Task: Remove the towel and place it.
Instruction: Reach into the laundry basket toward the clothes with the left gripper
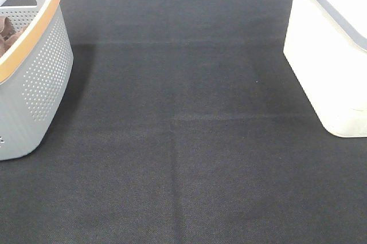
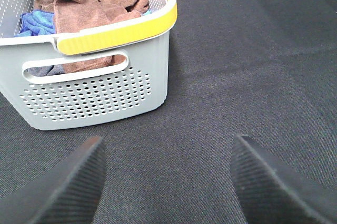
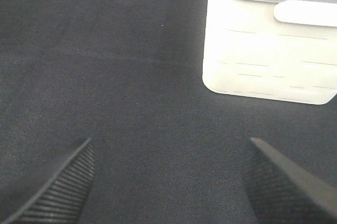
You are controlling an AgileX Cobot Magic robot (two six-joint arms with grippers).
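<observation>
The reddish-brown towel [image 2: 73, 11] lies crumpled in the grey perforated basket [image 2: 95, 100], with a small white tag showing near one corner. The exterior high view shows only a sliver of brown cloth [image 1: 6, 35] inside the basket [image 1: 40, 78] at the far left. My left gripper [image 2: 166, 148] hovers open over the black mat just in front of the basket, with nothing between its fingers. My right gripper [image 3: 168, 148] is open too, empty, and faces the white bin [image 3: 263, 50]. Neither gripper shows in the exterior high view.
A blue cloth [image 2: 37, 23] and more bunched brown cloth [image 2: 124, 0] share the basket, which has a yellow-orange rim [image 2: 113, 34]. The white lidded bin [image 1: 327, 66] stands at the right edge. Black fabric mat [image 1: 183, 129] covers the table between them.
</observation>
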